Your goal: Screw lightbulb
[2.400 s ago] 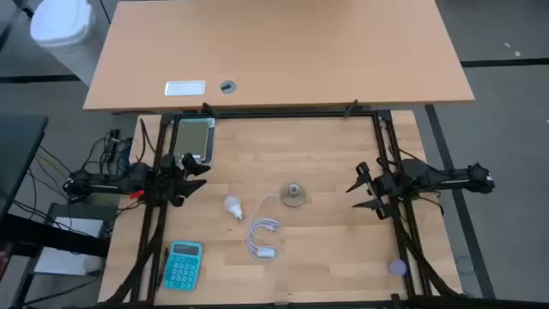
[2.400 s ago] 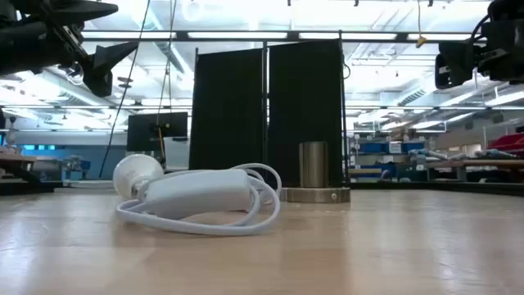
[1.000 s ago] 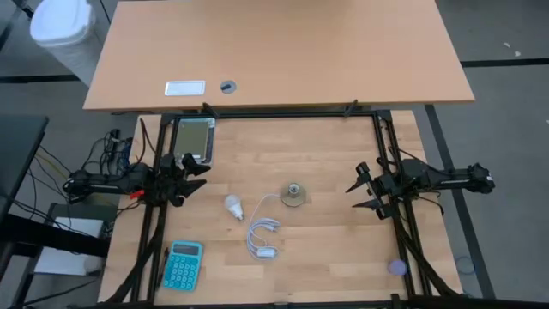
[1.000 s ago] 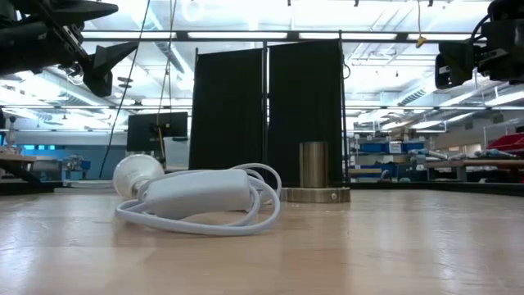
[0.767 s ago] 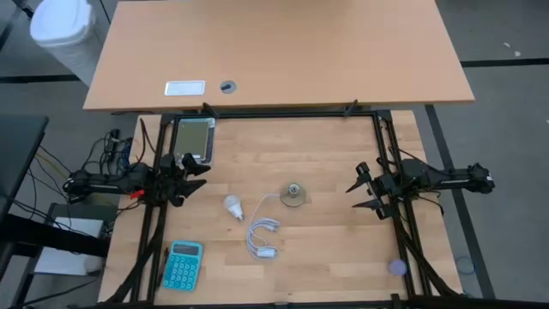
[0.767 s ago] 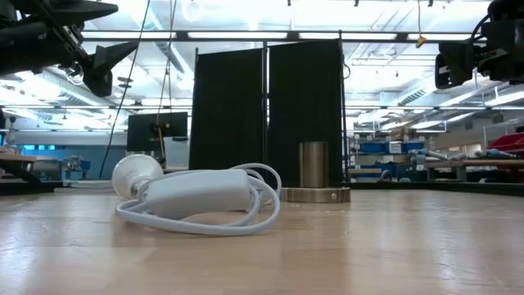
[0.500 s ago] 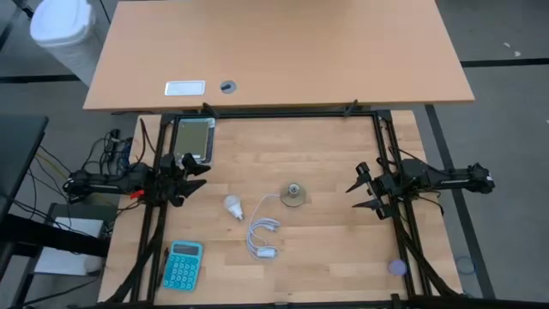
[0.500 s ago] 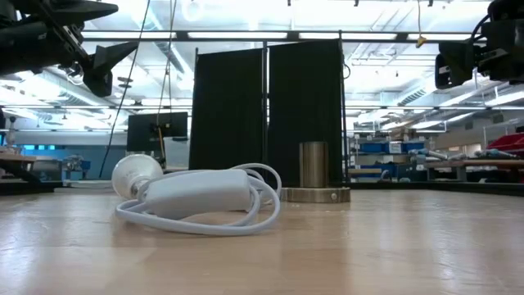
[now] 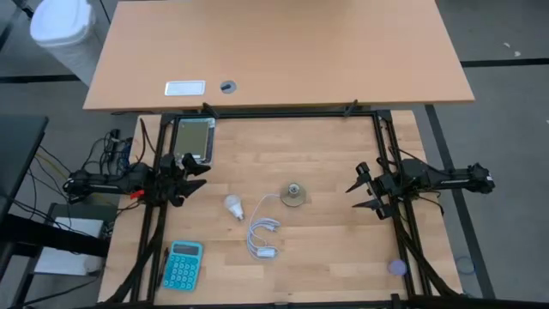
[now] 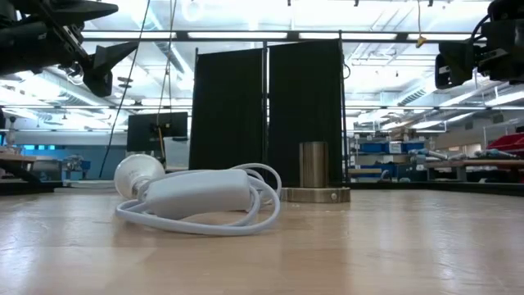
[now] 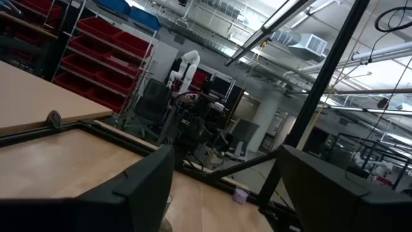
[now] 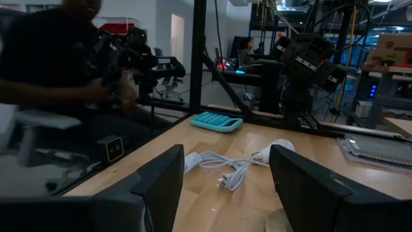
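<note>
Both tools open, empty | bulb (image 9: 232, 204) lies loose on counter (image 9: 326, 154) | bring your left tool (image 9: 190, 168) down, grip the globe gently.

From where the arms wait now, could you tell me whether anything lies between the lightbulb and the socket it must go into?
Only the thin white cord does. The lightbulb lies on bare wood left of the socket. The white cord curls nearer the table's front, but its end crosses that line. The open left claw also has a clear way to the bulb.

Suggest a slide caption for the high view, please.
Small white frosted lightbulb lies beside round grey socket disc; both arms wait at table edges.
</note>
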